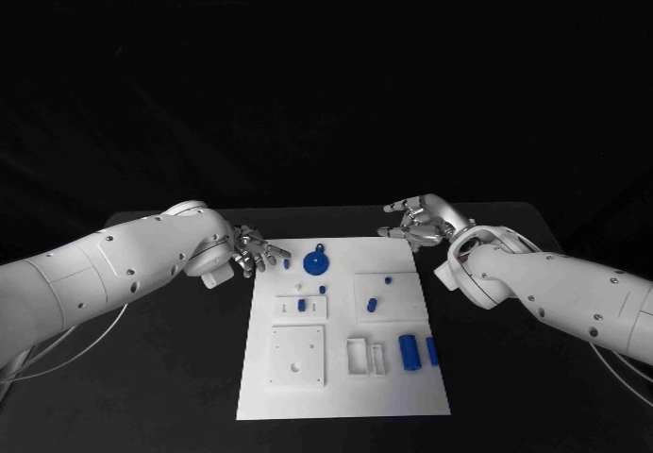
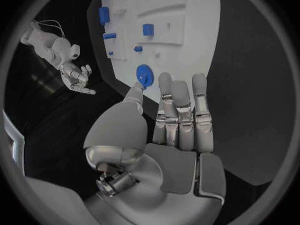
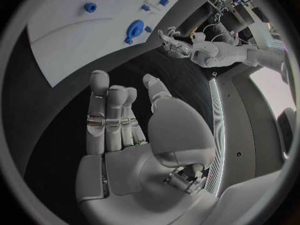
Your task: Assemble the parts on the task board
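Two hands flank the far end of the task board [image 1: 341,377], and we hold nothing in either. Our left hand [image 1: 252,253] moves at ten o'clock off the board's corner, fingers spread, near the round blue part [image 1: 316,261] lying at twelve, likely first in line. Our right hand [image 1: 425,222] hovers at one o'clock, fingers loosely apart. Two blue cylinders [image 1: 418,351] lie at four o'clock, not yet seated
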Tool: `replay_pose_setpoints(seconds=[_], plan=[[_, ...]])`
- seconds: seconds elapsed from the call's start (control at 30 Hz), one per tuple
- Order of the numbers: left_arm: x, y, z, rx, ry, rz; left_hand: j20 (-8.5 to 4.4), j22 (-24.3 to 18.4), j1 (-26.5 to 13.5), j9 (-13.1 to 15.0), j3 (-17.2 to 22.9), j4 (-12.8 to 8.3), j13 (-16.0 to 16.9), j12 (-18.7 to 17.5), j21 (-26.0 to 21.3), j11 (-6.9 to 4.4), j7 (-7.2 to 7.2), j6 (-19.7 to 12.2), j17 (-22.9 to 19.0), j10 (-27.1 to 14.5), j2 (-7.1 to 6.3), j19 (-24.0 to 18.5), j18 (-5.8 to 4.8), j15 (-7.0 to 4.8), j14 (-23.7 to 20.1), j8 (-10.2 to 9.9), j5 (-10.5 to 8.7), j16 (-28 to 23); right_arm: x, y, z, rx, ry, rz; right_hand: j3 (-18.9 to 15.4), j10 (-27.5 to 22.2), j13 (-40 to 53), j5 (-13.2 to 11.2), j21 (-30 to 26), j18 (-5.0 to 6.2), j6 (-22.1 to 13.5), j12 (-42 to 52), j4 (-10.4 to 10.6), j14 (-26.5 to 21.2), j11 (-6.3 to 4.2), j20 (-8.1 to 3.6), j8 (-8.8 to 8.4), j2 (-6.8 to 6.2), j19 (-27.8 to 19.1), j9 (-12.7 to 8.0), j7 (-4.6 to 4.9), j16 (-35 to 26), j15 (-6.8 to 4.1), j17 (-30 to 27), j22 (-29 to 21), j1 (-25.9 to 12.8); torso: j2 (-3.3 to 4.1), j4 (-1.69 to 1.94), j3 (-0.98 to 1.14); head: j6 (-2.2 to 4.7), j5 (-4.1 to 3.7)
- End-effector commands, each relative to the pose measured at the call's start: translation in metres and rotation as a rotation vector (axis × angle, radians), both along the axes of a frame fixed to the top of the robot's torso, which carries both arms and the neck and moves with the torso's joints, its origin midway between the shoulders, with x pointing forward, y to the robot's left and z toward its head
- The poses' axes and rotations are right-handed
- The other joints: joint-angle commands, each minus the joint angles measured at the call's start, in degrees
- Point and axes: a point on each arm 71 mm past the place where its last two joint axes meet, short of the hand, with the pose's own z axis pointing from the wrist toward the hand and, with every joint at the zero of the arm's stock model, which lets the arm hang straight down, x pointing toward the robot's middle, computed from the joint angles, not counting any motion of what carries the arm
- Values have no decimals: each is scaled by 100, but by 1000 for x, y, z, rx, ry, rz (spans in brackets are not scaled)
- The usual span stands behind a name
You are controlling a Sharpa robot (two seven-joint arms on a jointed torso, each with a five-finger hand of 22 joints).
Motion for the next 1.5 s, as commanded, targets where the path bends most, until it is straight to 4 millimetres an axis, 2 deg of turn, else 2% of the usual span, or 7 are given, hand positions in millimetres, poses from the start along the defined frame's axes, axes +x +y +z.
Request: replay_pose_setpoints(seconds=[0.03, 0.5, 0.77, 1.0, 1.33, 1.37, 1.5], plan=[[4, -2, 2, 41, 11, -32, 20, 76, 12, 41, 35, 103, 29, -22, -102, 49, 6, -74, -18, 98, -46, 68, -43, 28, -12, -16, -15, -23, 0, 2, 0, 0, -3, 14, 15, -27, 2, 18, 8, 66, -21, 15, -5, -12, -16, 33, -15, 20, 188, -2, 1, -12, -6, 8, 183, -12, 6, 3, -1, -8, -14], [19, -8, 2, 69, 30, -33, 35, 116, -28, -15, 6, 105, 34, -27, -178, 74, 44, -211, -22, 54, 21, 72, -42, 47, -48, -17, -119, -11, -1, 4, 1, 2, -5, 18, 15, -27, 2, 18, 8, 66, -21, 15, -5, -12, -16, 33, -15, 20, 188, -2, 1, -12, -6, 8, 183, -12, 29, -27, -10, -16, -11], [23, -12, 1, 74, 40, -37, 42, 131, -30, -32, -23, 74, 39, -19, -207, 83, 55, -246, -23, 27, 74, 77, -40, 54, -63, -17, -133, 3, -1, 5, 1, 3, -6, 20, 15, -27, 2, 18, 8, 66, -21, 15, -5, -12, -16, 33, -15, 20, 188, -2, 1, -12, -6, 8, 183, -12, 32, -25, -10, -37, -29], [26, -16, 0, 71, 48, -40, 45, 143, -24, -54, -113, -38, 42, 1, -254, 87, 57, -252, -35, 6, 214, 93, -41, 57, -77, -15, -130, 16, -2, 6, 1, 5, -6, 23, 15, -27, 2, 18, 8, 66, -21, 15, -5, -12, -16, 33, -15, 20, 188, -2, 1, -12, -6, 8, 183, -12, 39, -31, -11, -55, -41], [26, -18, -5, 78, 77, -53, 43, 149, 57, -69, -156, -192, 40, 7, -270, 84, 41, -176, -34, -3, 379, 86, -50, 55, -95, -15, -116, 38, -2, 7, 1, 5, -7, 24, 15, -27, 2, 18, 8, 66, -21, 15, -5, -12, -16, 33, -15, 20, 188, -2, 1, -12, -6, 8, 183, -12, 36, -21, -15, -94, -63], [27, -18, -6, 79, 79, -54, 39, 154, 52, -102, -213, -259, 36, 10, -267, 83, 42, -168, -35, -6, 430, 83, -55, 53, -104, -24, -111, 49, -2, 7, 1, 6, -7, 25, 23, -24, 2, 22, 9, 67, -22, 17, -2, -11, -17, 33, -16, 20, 189, -2, 1, -12, -6, 8, 184, -12, 37, -20, -14, -95, -64], [27, -19, -8, 80, 85, -53, 42, 148, 76, -112, -204, -278, 34, 7, -271, 87, 48, -190, -41, -12, 453, 80, -54, 56, -105, -21, -104, 42, -2, 7, 2, 6, -7, 25, 33, -20, 2, 28, 11, 68, -23, 19, 2, -9, -18, 33, -16, 19, 190, -2, 0, -12, -6, 8, 184, -12, 35, -22, -15, -103, -69]])
